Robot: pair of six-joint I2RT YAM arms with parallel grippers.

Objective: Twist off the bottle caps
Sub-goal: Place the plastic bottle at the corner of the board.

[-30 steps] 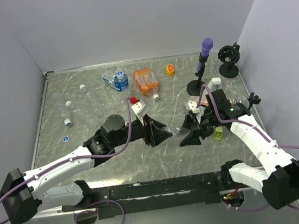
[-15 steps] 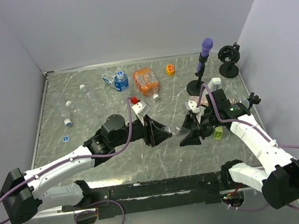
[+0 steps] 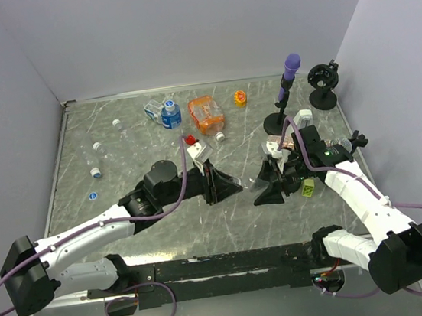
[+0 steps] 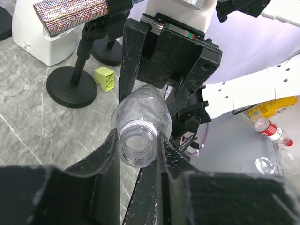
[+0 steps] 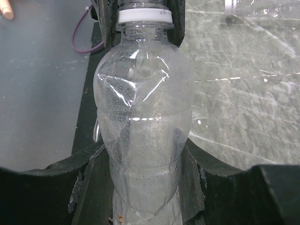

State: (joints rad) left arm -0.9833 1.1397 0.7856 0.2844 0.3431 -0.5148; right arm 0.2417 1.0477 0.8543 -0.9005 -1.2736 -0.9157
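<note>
Grey marbled table [image 3: 238,131] — plain lavender walls [image 3: 179,23] around.

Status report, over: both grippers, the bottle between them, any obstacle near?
Right gripper opening around clear bottle body. Left gripper shut on its neck; mouth looks open, uncapped. Nothing blocking; purple-topped stand stands apart.

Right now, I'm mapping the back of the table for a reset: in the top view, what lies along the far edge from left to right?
blue-label bottle → orange bottle → small yellow item → purple-topped stand → black stand
</note>
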